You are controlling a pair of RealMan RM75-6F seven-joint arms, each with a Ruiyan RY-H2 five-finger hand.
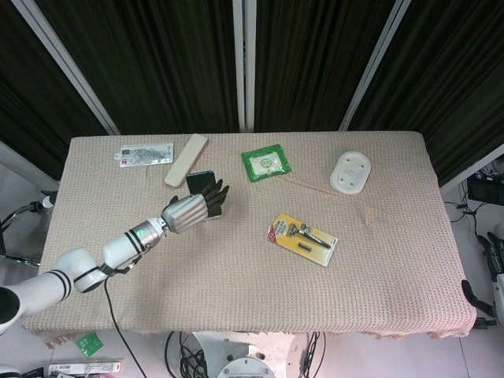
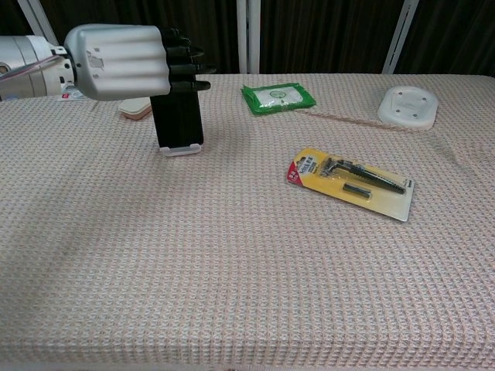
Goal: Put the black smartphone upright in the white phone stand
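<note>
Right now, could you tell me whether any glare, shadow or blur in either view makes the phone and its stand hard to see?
Head view: even light, no glare; the black smartphone is sharp, but the left robot hand hides its lower part and the stand. Chest view: the white phone stand shows clearly under the phone, the hand close to the lens looks oversized and covers the phone's top, and only faint shadow lies on the tablecloth.
</note>
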